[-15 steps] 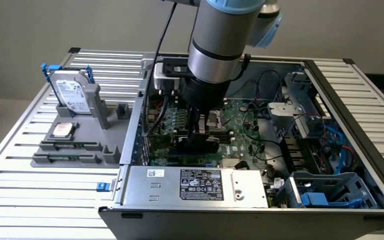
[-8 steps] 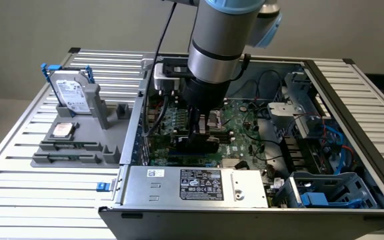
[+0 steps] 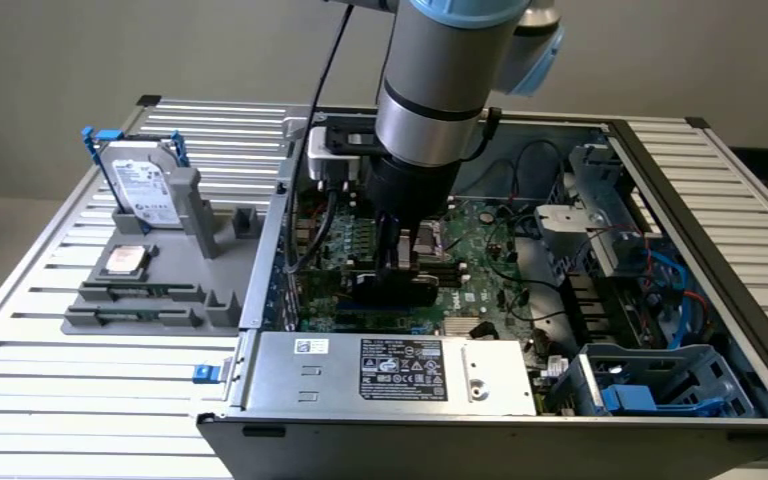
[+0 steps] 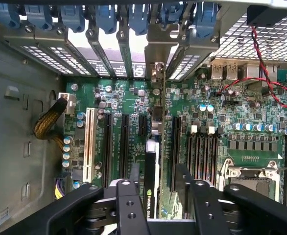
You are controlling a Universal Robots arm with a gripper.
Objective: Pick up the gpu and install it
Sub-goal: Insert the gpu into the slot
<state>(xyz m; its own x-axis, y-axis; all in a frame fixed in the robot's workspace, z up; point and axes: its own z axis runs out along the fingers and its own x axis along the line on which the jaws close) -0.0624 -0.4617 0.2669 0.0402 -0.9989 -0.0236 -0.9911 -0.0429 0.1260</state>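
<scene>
Well, the gripper [image 3: 398, 262] is closing on the gpu [image 3: 387, 290], which sits edge-on at the motherboard [image 3: 491, 250] slots inside the open case [image 3: 651, 170]. In the exterior view, the power supply [image 3: 398, 370] lies at six o'clock from it, the hard drive [image 3: 144, 185] at ten o'clock

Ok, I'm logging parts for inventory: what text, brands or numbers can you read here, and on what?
"NVIDIA QUA", cut off there: on the black edge of the gpu.
Label on the power supply: too small to read.
Label on the hard drive: too small to read.
Print on the motherboard: "DELL", the rest too small to read.
</scene>
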